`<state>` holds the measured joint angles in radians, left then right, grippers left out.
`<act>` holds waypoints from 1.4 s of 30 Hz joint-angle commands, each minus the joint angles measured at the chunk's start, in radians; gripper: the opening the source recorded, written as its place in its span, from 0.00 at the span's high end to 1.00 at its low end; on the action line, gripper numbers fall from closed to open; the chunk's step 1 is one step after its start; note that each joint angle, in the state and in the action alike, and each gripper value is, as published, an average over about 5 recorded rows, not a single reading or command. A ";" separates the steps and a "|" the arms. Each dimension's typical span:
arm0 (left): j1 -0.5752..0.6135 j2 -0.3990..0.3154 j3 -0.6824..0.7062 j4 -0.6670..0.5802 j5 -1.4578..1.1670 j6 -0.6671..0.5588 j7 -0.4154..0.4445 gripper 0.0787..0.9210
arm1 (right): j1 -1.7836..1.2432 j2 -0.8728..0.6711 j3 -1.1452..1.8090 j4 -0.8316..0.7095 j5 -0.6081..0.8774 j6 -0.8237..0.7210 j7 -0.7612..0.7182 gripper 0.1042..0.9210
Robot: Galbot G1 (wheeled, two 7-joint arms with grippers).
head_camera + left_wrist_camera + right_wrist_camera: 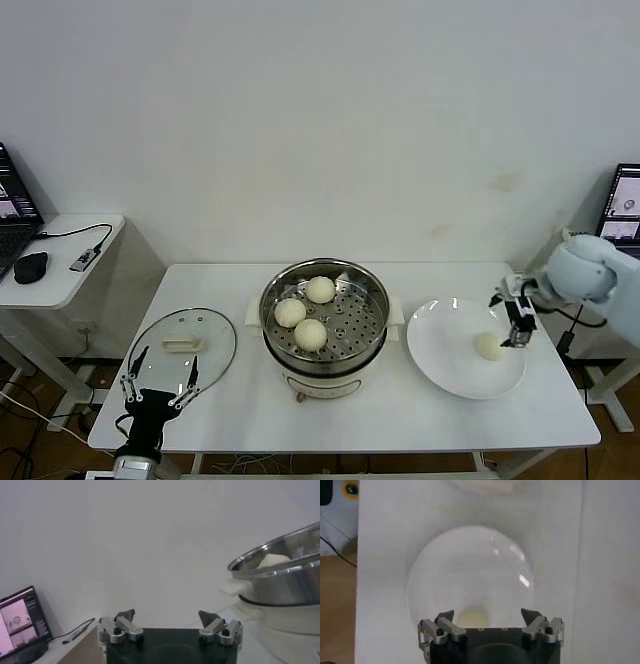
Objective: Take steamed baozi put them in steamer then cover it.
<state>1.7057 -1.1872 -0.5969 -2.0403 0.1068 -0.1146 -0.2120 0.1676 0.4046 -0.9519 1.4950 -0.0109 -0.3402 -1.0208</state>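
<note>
Beside steamer [324, 318], cover [183, 350], head-view only.

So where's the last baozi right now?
In the head view the last baozi lies on the white plate, on the robot's right of the steamer, with the open right gripper just above it.

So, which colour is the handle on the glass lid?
Cream-white; the lid handle shows best in the head view.
</note>
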 commanded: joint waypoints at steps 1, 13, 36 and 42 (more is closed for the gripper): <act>0.006 -0.001 -0.009 -0.001 0.001 0.002 0.001 0.12 | -0.313 0.068 0.277 -0.182 -0.105 0.016 0.002 0.12; 0.013 -0.008 -0.023 0.003 0.002 0.002 0.002 0.12 | -0.326 0.231 0.305 -0.356 -0.169 0.054 0.005 0.12; 0.009 -0.014 -0.024 0.013 0.001 0.001 0.001 0.12 | -0.344 0.319 0.367 -0.476 -0.240 0.070 0.001 0.28; 0.009 -0.011 -0.023 0.009 0.002 0.001 0.001 0.12 | -0.334 0.301 0.365 -0.451 -0.235 0.074 -0.010 0.36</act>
<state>1.7148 -1.2003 -0.6205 -2.0275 0.1083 -0.1136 -0.2114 -0.1654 0.6986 -0.5983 1.0526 -0.2368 -0.2694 -1.0228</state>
